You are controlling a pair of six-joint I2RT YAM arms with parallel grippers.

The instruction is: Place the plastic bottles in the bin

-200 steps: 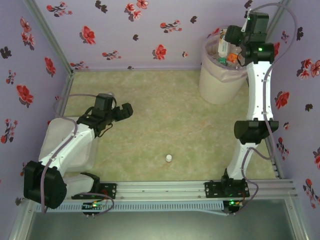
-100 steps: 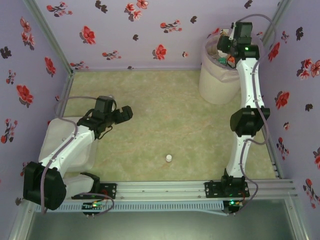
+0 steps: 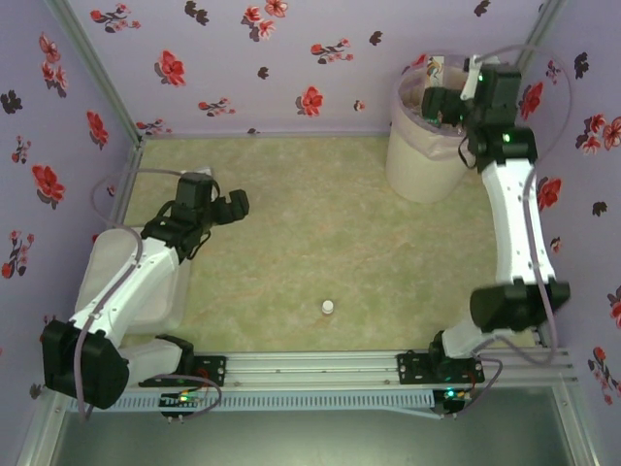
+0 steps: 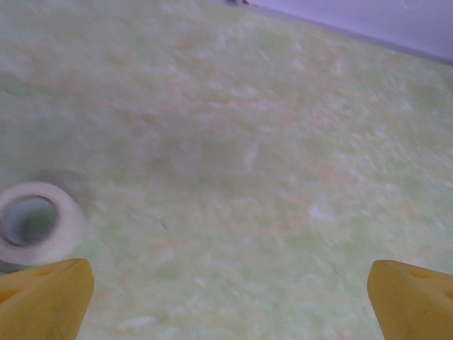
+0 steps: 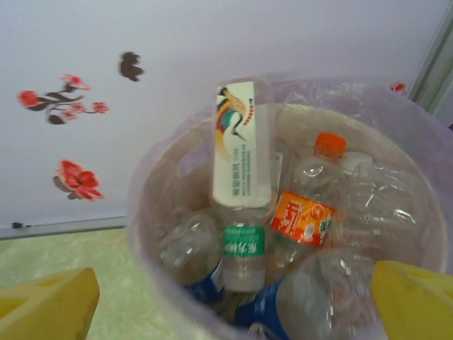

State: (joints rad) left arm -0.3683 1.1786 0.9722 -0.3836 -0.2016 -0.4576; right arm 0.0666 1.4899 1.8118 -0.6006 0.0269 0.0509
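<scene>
Many plastic bottles (image 5: 244,248) lie piled inside the bin (image 5: 145,212), and some are squashed. One tall bottle (image 5: 243,142) with a bird on its white label leans on the back of the bin. Just beside it is a bottle with an orange cap (image 5: 306,212). The right gripper (image 5: 233,312) hangs over the bin, its yellow fingers spread wide and holding nothing. The left gripper (image 4: 230,301) is wide apart too, well above the green table (image 4: 248,142), away from a little white cap (image 4: 35,223). A flat white box (image 3: 163,303) sits under the left arm.
</scene>
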